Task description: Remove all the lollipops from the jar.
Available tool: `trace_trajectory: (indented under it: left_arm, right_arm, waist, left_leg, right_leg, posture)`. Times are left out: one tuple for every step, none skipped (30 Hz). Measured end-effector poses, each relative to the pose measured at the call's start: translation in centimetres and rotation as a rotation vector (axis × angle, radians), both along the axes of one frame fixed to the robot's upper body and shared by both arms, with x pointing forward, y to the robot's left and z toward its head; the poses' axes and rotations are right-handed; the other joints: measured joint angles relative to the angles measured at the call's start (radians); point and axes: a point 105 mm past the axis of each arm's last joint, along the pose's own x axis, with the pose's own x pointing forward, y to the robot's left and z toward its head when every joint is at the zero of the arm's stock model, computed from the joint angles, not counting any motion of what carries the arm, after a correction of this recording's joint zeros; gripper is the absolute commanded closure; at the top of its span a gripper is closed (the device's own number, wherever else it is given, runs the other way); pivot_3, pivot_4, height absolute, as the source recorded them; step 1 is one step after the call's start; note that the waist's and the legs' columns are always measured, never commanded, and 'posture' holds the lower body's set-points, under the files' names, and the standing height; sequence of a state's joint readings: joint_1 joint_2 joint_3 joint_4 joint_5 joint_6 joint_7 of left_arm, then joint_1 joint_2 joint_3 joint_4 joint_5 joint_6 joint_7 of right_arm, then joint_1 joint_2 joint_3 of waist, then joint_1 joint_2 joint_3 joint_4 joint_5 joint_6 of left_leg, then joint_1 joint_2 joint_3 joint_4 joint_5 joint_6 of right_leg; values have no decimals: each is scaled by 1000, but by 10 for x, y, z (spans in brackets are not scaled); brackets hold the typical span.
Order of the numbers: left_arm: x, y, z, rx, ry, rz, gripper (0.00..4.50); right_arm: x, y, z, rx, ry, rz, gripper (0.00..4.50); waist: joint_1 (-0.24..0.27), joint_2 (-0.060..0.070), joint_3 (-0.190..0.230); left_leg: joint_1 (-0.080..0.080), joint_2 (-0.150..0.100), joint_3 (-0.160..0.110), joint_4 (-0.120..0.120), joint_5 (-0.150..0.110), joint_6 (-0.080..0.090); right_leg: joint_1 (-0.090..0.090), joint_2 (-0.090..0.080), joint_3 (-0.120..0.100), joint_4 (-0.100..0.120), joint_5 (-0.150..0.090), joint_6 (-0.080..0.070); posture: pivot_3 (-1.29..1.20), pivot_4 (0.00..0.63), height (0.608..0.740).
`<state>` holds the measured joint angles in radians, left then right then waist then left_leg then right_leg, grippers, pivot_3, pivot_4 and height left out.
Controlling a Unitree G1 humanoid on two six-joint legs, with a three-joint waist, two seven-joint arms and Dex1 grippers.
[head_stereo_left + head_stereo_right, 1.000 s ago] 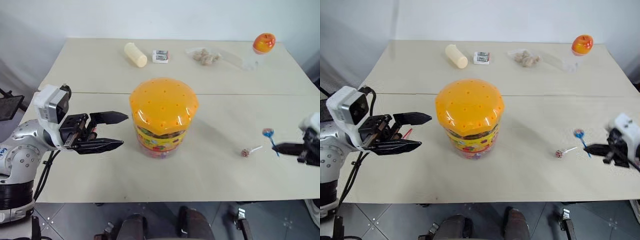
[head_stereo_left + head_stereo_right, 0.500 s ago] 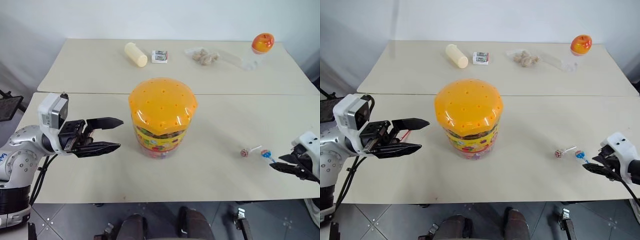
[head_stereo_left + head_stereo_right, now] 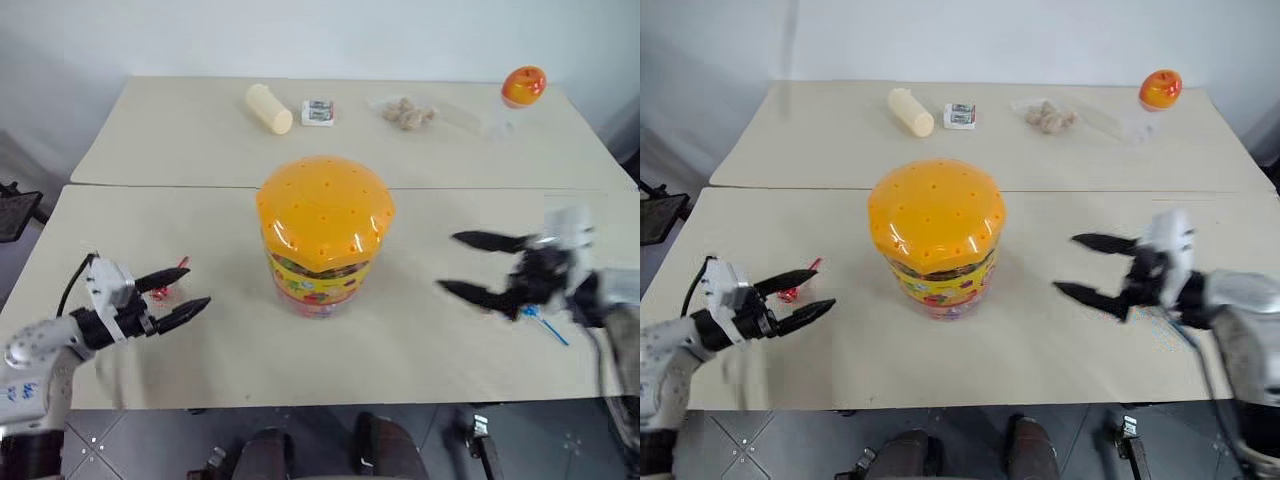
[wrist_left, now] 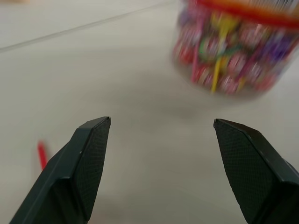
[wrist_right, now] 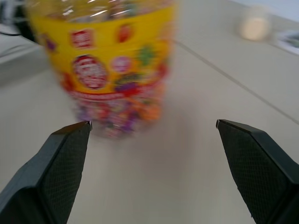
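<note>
Jar stood upright, lid on | left gripper spread wide, empty | right gripper spread wide, empty, aimed at jar | red lollipop lain beside left fingers

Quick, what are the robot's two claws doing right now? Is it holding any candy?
Left claw: open, holding nothing; a red lollipop lies on the table by it.
Right claw: open, holding nothing, pointing at the jar.

No readable text anywhere. Yellow-and-red label on the jar carrying round printed emblems, lettering too blurred to make out. Small packet on the surface likewise illegible.
</note>
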<state>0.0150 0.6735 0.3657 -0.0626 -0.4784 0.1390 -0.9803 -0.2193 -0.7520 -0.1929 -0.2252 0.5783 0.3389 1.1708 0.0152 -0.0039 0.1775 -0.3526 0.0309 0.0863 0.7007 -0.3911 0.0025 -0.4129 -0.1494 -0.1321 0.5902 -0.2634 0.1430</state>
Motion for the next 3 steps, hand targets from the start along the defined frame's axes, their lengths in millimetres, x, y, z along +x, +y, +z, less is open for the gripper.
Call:
trace_trajectory:
  left_arm:
    - [-2, -3, 5, 18, -27, 2, 735]
    - [-4, -5, 9, 27, -50, 8, 735]
    - [-7, -6, 12, 34, -70, 19, 735]
  right_arm:
    - [1, 4, -4, -11, -29, 23, 38]
    - [2, 6, -6, -22, -55, 35, 38]
    - [3, 5, -9, -33, -81, 41, 38]
  waist:
    - [6, 0, 0]
    - [8, 0, 0]
    - [9, 0, 0]
  left_leg:
    - [0, 0, 0, 0, 0, 0]
    - [0, 0, 0, 1, 0, 0]
    - [1, 0, 0, 1, 0, 0]
  right_leg:
    - [0, 0, 0, 0, 0, 0]
    - [0, 0, 0, 0, 0, 0]
    - [1, 0, 0, 0, 0, 0]
  posture:
    - [0, 150, 740]
    - [0, 150, 740]
    - [0, 150, 740]
